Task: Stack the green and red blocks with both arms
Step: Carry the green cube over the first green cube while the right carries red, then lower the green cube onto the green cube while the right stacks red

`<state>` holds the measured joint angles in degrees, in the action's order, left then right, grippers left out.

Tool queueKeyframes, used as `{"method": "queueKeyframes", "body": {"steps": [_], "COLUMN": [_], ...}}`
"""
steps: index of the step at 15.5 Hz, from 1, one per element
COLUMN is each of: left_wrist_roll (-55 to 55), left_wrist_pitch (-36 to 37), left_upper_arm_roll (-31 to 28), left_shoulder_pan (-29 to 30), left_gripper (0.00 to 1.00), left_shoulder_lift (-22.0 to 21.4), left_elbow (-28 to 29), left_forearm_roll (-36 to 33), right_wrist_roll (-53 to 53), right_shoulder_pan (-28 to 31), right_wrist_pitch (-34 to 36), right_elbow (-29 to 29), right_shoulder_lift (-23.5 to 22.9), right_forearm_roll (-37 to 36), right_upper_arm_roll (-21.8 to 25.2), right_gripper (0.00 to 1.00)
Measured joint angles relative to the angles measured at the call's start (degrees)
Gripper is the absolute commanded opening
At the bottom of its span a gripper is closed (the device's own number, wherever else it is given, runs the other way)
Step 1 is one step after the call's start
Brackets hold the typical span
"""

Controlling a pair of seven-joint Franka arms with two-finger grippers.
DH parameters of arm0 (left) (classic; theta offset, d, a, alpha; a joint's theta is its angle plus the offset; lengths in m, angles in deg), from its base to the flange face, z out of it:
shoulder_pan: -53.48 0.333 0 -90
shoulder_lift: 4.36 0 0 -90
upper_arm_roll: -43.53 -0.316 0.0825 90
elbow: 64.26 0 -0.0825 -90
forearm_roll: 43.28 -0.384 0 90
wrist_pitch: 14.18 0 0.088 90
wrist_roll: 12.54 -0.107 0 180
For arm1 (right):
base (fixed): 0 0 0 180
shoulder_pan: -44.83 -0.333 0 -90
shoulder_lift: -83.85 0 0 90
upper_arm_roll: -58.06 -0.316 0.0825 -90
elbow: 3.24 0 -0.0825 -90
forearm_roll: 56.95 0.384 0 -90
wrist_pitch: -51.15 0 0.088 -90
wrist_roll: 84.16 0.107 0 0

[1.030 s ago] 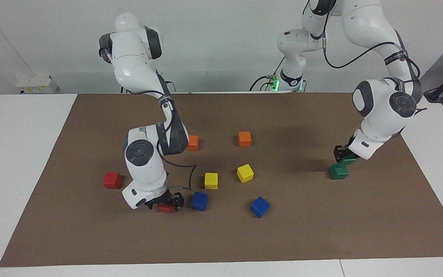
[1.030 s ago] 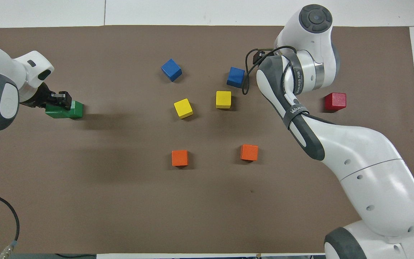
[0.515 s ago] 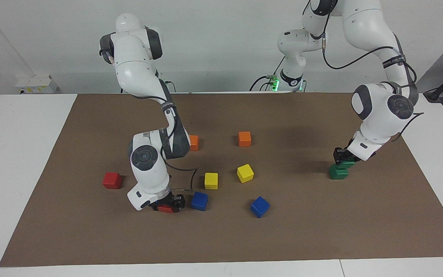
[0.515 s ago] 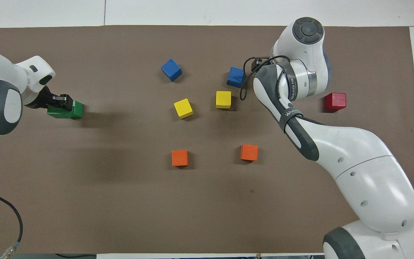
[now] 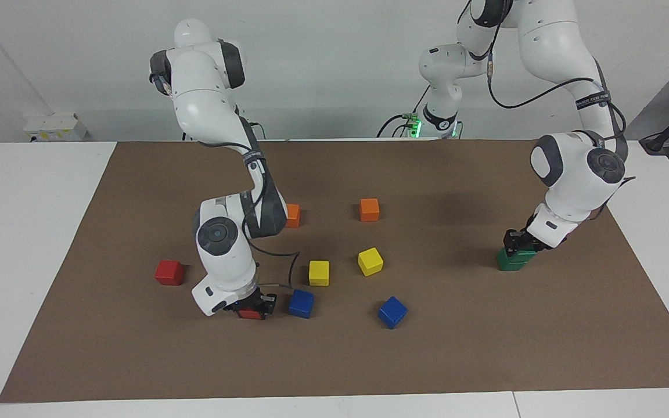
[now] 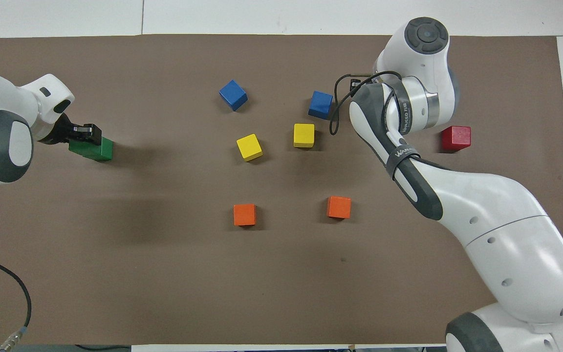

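Two white jointed arms are working at opposite ends of the brown-covered worktop [image 5: 485, 348]. At the right arm's end, the right end effector [image 5: 251, 307] is clenching a small bright red cube [image 5: 250, 314] that is resting on the worktop just beside a blue cube [image 5: 301, 303]; the second red cube [image 5: 169, 272] is lying apart, nearer to the robots. At the left arm's end, the left end effector [image 5: 518, 242] is gripping the upper dark green cube [image 5: 521, 251], which is sitting slightly askew on the lower green cube [image 5: 510, 261].

Likely risks, as judgements:
- Releasing the offset upper green cube could be tipping it off its base.
- Lifting the red cube carelessly could be nudging the adjacent blue cube.
- An off-centre grip could be letting the red cube slip in transit.
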<state>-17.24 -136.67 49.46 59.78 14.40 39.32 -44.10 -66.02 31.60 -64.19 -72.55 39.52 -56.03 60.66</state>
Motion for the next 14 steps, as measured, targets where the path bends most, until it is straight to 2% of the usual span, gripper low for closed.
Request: {"method": "queueKeyframes", "body": {"steps": [2, 3, 6, 7, 8, 9, 12, 14], "left_wrist_roll": [0.0, 0.0, 0.0, 0.0, 0.0, 0.0, 0.0, 0.0], "left_wrist_pitch": [-0.1, -0.2, -0.5, -0.6, -1.0, -1.4, -1.9, -1.7], "left_upper_arm_roll": [0.0, 0.0, 0.0, 0.0, 0.1, 0.1, 0.1, 0.1], "left_shoulder_pan": [0.0, 0.0, 0.0, 0.0, 0.0, 0.0, 0.0, 0.0], "left_gripper": [0.0, 0.0, 0.0, 0.26, 0.77, 1.0, 1.0, 1.0], "left_shoulder_lift": [0.0, 0.0, 0.0, 0.0, 0.0, 0.0, 0.0, 0.0], "left_elbow": [0.2, 0.2, 0.3, 0.5, 0.6, 0.8, 1.0, 1.3], "left_forearm_roll": [0.0, 0.0, 0.0, 0.0, 0.0, 0.0, 0.0, 0.0], "right_wrist_roll": [-4.1, -6.4, -13.6, -14.7, -15.4, -15.5, -15.5, -15.5], "right_shoulder_pan": [2.6, 4.6, 10.6, 12.1, 13.3, 14.0, 14.5, 14.7], "right_wrist_pitch": [3.7, 4.1, -0.3, -2.2, -3.6, -4.6, -6.0, -9.3], "right_elbow": [-1.4, -4.0, -17.2, -21.5, -25.3, -27.9, -31.4, -33.4], "right_shoulder_lift": [3.5, 6.2, 15.6, 18.1, 20.2, 21.6, 23.1, 23.4], "right_forearm_roll": [0.0, 0.0, 0.0, 0.0, 0.0, 0.0, 0.0, 0.0], "right_upper_arm_roll": [0.2, 0.2, 0.2, 0.2, 0.2, 0.2, 0.1, 0.2], "right_gripper": [0.0, 0.0, 0.0, 0.0, 0.0, 0.0, 0.0, 0.0]}}
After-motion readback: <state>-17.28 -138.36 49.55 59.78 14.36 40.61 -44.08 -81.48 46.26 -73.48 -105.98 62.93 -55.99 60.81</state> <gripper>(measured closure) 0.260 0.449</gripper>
